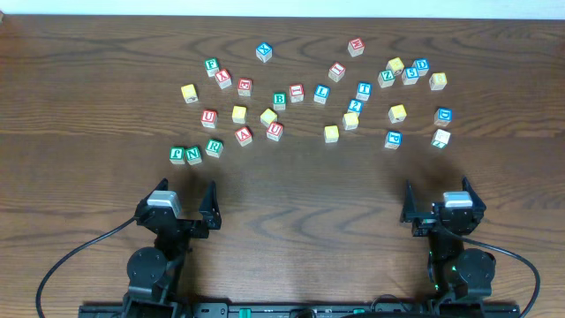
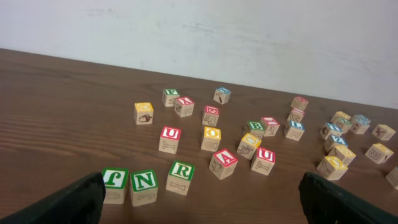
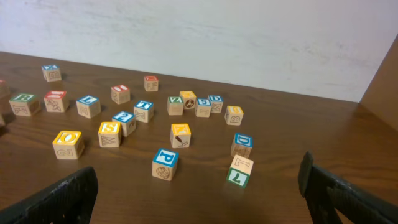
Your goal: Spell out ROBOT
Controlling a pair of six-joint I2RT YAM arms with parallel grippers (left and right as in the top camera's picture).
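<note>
overhead showed no word started: r cube (image 1: pixel 214 147) sat near the wide-open, empty left hand (image 1: pixel 185 190), b cube (image 1: pixel 279 100) and t cube (image 1: pixel 363 90) loose on the desk (image 1: pixel 88 88), the o's probably among the yellow cubes (image 1: pixel 239 113); right hand (image 1: pixel 439 190) gaped empty too.

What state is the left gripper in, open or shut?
Open. The left gripper has its fingers spread wide at both lower corners of its wrist view, nothing between them; the green R cube sits ahead, untouched.
</note>
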